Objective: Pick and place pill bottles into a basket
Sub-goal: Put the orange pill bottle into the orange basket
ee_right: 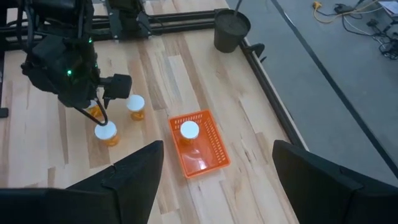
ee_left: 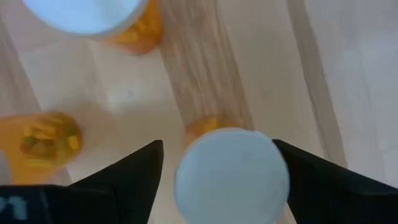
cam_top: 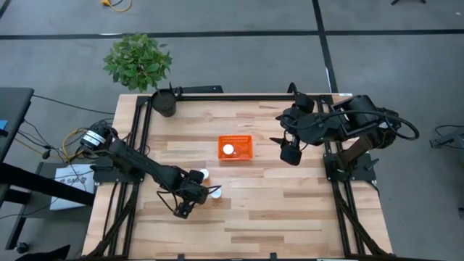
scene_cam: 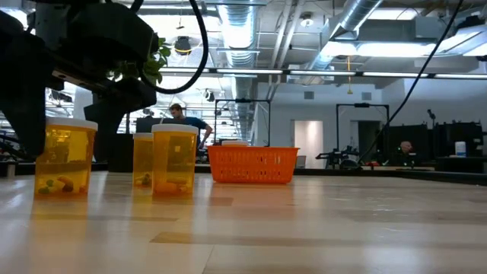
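Pill bottles: white caps, amber bodies. One bottle (ee_left: pixel 231 174) stands upright between the fingers of the left gripper (ee_left: pixel 217 177), whose jaws are spread apart on either side of the cap and not yet touching it; the gripper comes straight down over it, judged the stance for a side grasp below the cap. The same bottle is hidden in the high view (cam_top: pixel 215 193), under the left gripper at the near-left of the table.

Second bottle (cam_top: pixel 204 174): just beside the first, a little farther back, upright, untouched. Third bottle (ee_left: pixel 45 138): close to the gripper, its cap in plain view from above; the low view shows three bottles in a loose group, so clearance for the fingers looks tight.

Fourth bottle (cam_top: pixel 228 150): already inside the basket (cam_top: pixel 246 145), orange, perforated, at table centre, well apart from the group. Room for the rest appears to remain.

Right gripper (ee_right: pixel 217 168): waiting raised at the far right, jaws wide apart, pointed toward the basket.

Plant pot (cam_top: pixel 164 103): far-left corner, not part of the task.

Task status, judged: one of four placed.
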Available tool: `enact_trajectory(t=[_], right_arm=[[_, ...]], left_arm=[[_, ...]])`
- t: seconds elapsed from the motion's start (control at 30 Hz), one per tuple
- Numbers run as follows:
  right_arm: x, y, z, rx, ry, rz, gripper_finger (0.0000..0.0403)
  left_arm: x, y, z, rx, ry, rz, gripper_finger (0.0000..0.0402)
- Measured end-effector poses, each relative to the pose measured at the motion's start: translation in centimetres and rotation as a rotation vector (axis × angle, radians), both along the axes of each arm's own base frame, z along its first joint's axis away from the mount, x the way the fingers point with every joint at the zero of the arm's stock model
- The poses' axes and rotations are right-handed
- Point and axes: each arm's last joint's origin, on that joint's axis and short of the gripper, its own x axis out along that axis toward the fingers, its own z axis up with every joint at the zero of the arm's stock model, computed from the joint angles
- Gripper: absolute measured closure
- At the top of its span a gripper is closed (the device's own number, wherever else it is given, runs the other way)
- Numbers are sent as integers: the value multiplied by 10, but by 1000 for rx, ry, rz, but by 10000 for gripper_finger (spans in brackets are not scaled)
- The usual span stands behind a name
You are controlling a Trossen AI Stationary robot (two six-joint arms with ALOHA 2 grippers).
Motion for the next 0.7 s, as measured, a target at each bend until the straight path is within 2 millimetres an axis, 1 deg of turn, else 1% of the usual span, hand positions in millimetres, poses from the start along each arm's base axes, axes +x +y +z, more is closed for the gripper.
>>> enact_trajectory(t=[0.23, 0.5, 0.7], right_arm=[[0, 0, 0, -2, 1, 2, 106], [0, 0, 0, -3, 3, 7, 106], [1, 0, -1, 77, 43, 105, 106]], left_arm=[[0, 0, 0, 0, 0, -3, 151], [1, 1, 0, -19, 8, -3, 174], [1, 2, 1, -32, 16, -2, 190]])
